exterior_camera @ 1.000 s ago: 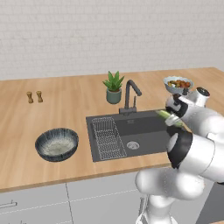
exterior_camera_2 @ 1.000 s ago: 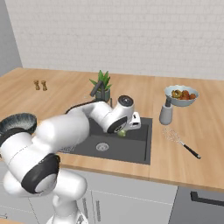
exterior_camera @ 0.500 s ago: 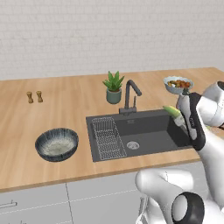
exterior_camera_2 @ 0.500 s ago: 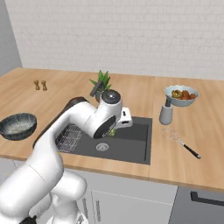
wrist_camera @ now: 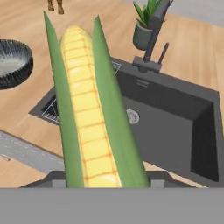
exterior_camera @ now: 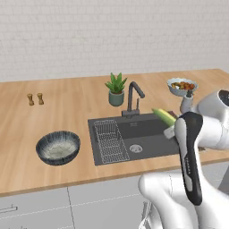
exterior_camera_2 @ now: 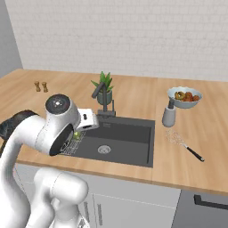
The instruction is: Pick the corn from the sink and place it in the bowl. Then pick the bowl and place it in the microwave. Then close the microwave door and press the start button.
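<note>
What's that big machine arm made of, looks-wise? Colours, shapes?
The arm is glossy white, built of fat rounded tube segments. A long dark grey-black panel runs down one segment, and a joint ends in a round dark grey cap. A small white boxy block sits by the hand. No cables show.

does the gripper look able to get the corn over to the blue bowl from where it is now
Probably yes. The gripper holds the corn above the sink, and the bowl sits open on bare counter left of it, with only the low wire rack between them.

Your corn [wrist_camera: 89, 113], yellow kernels between green husk leaves, is lifted above the dark sink [exterior_camera: 147, 134]; your streaked bowl [exterior_camera: 58, 147] sits upright left of it.
</note>
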You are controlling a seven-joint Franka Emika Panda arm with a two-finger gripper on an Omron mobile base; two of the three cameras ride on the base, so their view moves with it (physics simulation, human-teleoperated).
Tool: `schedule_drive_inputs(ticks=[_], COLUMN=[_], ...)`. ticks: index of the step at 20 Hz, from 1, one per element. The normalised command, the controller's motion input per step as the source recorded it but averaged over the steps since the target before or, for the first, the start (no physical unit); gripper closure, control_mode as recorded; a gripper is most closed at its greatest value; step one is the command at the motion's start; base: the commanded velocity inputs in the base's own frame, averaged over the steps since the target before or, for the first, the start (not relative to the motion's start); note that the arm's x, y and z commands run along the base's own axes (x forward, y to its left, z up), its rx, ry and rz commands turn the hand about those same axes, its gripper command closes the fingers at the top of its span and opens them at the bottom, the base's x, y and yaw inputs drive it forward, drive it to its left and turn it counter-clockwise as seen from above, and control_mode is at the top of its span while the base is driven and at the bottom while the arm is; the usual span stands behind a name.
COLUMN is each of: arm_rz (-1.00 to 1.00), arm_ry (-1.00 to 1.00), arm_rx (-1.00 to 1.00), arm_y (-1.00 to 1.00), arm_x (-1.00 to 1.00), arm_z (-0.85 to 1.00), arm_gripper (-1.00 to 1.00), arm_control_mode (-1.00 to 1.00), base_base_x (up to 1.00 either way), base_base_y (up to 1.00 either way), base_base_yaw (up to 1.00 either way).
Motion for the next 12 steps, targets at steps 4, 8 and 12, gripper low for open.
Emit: schedule_drive_inputs(ticks=[4,8,12], arm_rz=[0.14,0.17,0.17], arm_ry=[0.0,0.02,0.01], arm_rx=[0.02,0.05,0.05], arm_y=[0.96,0.96,1.0], arm_x=[-0.54,-0.34,0.0], arm_z=[0.61,0.42,0.03], arm_gripper=[1.0,1.0,1.0], arm_control_mode=[-1.0,-1.0,-1.0], base_base_x=[0.0,0.0,0.0], base_base_y=[0.0,0.0,0.0], base_base_yaw=[0.0,0.0,0.0])
